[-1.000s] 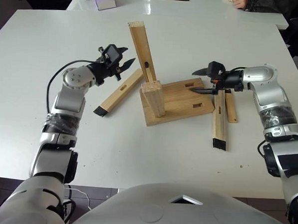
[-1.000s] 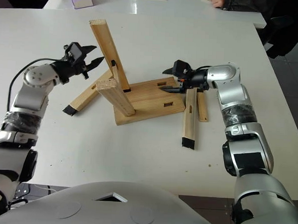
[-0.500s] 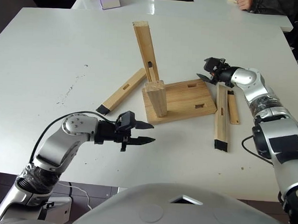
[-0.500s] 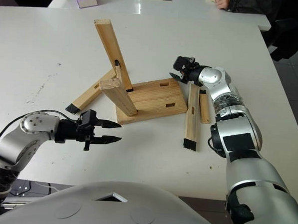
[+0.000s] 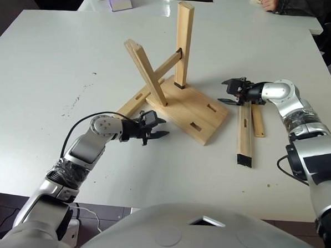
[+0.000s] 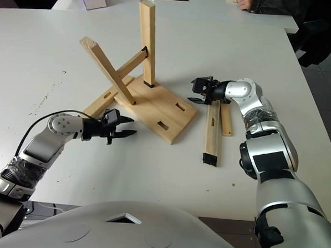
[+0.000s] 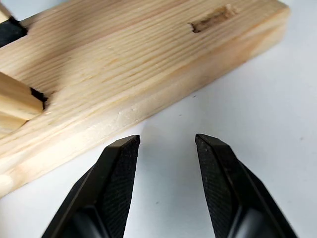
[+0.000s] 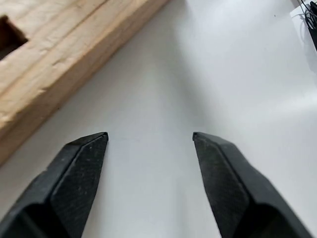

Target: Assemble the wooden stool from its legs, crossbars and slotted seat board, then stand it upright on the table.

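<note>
I see the pale seat board (image 5: pixel 193 111) on the tabletop (image 5: pixel 57 68), two slots empty. An upright leg (image 5: pixel 183 44) and a leaning leg (image 5: pixel 145 70) stand in it, joined by a short crossbar (image 5: pixel 167 62). To its right a loose leg (image 5: pixel 244 133) lies beside a thin crossbar (image 5: pixel 258 120). A third leg (image 5: pixel 132 100) lies at its left.

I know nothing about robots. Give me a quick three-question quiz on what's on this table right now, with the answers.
1. True or false: the left hand and the right hand are both open and holding nothing.
2. How many legs stand in the seat board?
3. The black-tipped loose leg near the right hand lies: A) flat on the table; B) on top of the seat board; C) in the hand.
Key: 1 true. 2 two: the upright leg and the tilted leg, joined by a crossbar. 3 A.
</note>
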`<state>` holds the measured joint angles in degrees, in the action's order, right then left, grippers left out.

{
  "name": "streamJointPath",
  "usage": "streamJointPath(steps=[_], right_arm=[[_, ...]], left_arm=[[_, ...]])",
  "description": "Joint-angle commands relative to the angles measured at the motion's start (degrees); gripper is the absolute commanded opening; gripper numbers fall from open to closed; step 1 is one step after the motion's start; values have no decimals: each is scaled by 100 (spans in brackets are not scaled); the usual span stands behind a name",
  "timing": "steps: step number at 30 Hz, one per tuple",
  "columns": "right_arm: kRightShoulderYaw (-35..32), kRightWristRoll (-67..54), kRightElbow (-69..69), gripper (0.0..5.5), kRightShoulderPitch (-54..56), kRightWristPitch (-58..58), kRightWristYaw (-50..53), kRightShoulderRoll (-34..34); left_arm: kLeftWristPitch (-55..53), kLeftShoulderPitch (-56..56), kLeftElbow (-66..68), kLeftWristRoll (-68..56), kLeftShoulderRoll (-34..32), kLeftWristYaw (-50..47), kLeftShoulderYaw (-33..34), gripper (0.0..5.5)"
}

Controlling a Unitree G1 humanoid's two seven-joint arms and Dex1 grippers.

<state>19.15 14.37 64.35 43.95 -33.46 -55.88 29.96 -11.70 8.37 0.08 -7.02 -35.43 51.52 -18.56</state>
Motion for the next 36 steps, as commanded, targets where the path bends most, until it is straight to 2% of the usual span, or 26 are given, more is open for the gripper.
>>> streamJointPath(steps=[1,9,15,22,31,36], right_arm=[[11,-360,-1090,318,-832,197,-702,52],[102,-872,-3736,318,-2150,1373,-911,30],[56,-911,-4600,318,-2583,1908,-697,123],[-162,-611,-5435,318,-3133,2484,2,357],[-1248,-2278,-7648,318,-3766,4593,-135,687],[-2210,-2224,-7808,318,-3902,4955,800,842]], left_arm=[[154,211,599,443,11,-205,-11,211],[635,760,1445,831,399,-425,-127,211],[722,603,1291,817,404,-307,-122,211],[643,74,619,604,269,-203,1,211],[384,-167,-111,-28,151,-292,795,211],[-184,-627,-1361,-704,-88,-387,1639,211]])
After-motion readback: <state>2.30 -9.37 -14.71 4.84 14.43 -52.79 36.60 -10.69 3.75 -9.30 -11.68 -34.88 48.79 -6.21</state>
